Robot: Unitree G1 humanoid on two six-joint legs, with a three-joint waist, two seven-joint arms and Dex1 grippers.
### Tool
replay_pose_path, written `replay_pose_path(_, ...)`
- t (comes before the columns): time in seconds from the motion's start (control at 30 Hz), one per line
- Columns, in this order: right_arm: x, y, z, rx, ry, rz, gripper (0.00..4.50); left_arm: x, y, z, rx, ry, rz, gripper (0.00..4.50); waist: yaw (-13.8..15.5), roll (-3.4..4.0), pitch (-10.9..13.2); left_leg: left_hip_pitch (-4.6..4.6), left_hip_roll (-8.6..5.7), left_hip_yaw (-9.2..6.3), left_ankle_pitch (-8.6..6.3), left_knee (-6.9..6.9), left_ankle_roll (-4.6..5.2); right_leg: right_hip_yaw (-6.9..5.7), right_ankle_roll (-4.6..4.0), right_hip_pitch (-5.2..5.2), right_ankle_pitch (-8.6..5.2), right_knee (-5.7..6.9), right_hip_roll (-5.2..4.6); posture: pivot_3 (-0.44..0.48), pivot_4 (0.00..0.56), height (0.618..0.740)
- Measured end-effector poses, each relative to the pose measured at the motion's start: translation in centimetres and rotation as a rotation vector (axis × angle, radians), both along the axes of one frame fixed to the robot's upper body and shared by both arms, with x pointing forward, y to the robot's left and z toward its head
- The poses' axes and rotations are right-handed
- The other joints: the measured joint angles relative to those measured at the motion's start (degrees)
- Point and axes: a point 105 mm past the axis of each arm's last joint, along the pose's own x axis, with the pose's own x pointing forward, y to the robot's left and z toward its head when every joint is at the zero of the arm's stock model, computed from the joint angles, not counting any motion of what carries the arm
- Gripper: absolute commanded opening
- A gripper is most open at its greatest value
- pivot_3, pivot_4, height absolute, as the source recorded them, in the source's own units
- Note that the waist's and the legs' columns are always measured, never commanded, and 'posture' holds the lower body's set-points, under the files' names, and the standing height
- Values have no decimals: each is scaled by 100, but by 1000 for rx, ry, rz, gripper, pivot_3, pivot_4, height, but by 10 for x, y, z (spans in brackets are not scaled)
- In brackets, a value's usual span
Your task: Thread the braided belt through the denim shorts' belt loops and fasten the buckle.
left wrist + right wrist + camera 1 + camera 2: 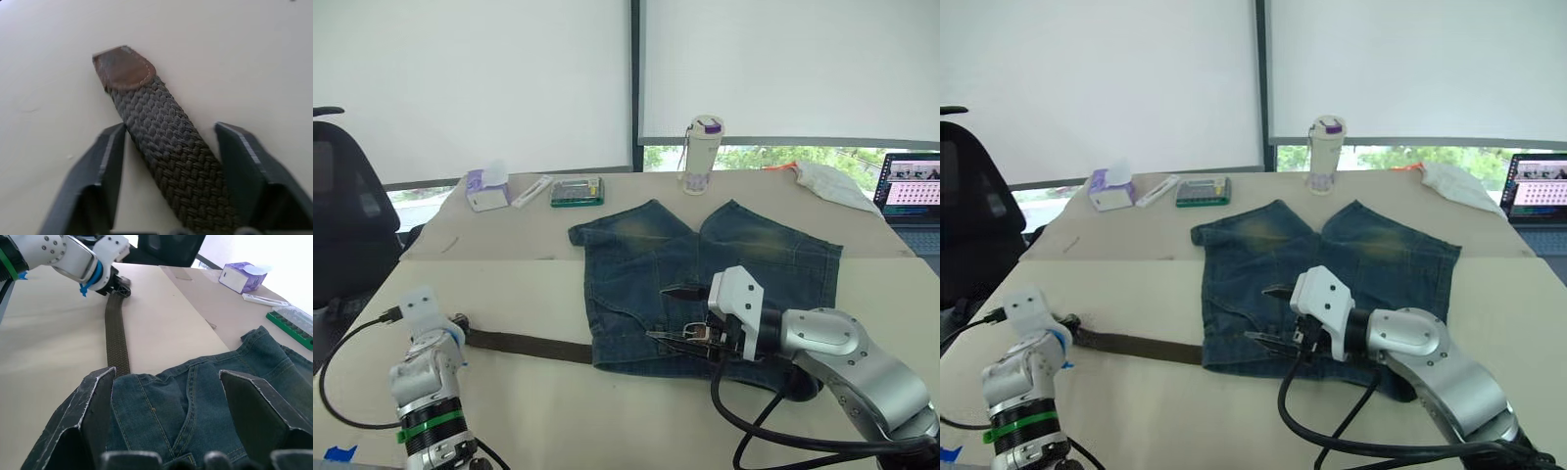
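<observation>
The braided belt (pixel 529 345) lay across the table (pixel 558 411) into the waistband of the denim shorts (pixel 705 284), both grippers spread wide: the left gripper (pixel 168 147) straddled its leather tip, the right gripper (pixel 166 401) hovered over the denim (presumably to feed and guide).

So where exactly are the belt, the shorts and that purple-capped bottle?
braided belt (pixel 166 147): left wrist view, woven strap below the leather tip.
denim shorts (pixel 764 250): left eye view, faded leg.
bottle (pixel 701 157): left eye view, body.
</observation>
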Motion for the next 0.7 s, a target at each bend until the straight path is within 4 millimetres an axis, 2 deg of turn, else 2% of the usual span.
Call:
replay_pose_path(0.17, 0, -1, 1, -4, -6, -10, 3764, 13, -10, 5, 0, -65, -60, 130, -8, -4, 2, -4, 3, 1, 0, 0, 0, 0, 1, -3, -1, 2, -1, 0, 150, 740)
replay_pose_path(0.2, 0, -1, 0, -4, -2, -16, 3764, 16, -15, 8, -26, -99, -87, 35, -10, -5, 3, -5, 3, 1, 0, 1, 0, 0, 1, -4, -1, 2, -1, 0, 150, 740)
replay_pose_path(0.3, 3, -3, -1, -4, 12, -43, 3764, 29, -44, 16, -188, -209, -243, 35, -23, -8, 4, -16, 2, -3, 0, 7, 0, -9, 1, -9, 0, 1, -1, 0, 150, 740)
replay_pose_path(0.43, 13, -5, -1, 11, 23, -106, 3764, 34, -111, 33, -514, -304, -637, 35, -217, -73, 41, -20, 12, -12, 5, 8, -8, -12, 0, -14, 0, 0, 23, 0, 150, 740)
replay_pose_path(0.5, 18, -5, 0, 23, 28, -136, 3764, 27, -147, 58, -673, -334, -886, 35, -320, -82, 48, -25, 17, -19, 9, 8, -14, -13, -2, -18, 1, 1, 31, 0, 150, 740)
replay_pose_path(0.57, 22, -5, 2, 36, 41, -154, 3764, 13, -180, 97, -776, -352, -1186, 35, -417, -78, 48, -22, 28, -25, 11, 2, -17, -12, -2, -18, 1, 3, 41, 0, 150, 740)
replay_pose_path(0.63, 26, -4, 4, 60, 78, -160, 3764, -1, -201, 125, -825, -347, -1405, 35, -502, -60, 45, -17, 32, -26, 11, -2, -17, -8, -4, -13, 0, 2, 42, 0, 150, 740)
replay_pose_path(0.7, 30, -7, 9, 100, 124, -180, 3764, -14, -221, 139, -897, -321, -1572, 35, -553, -40, 44, -15, 32, -25, 10, -4, -16, 1, -4, -12, 0, 1, 42, 0, 150, 740)
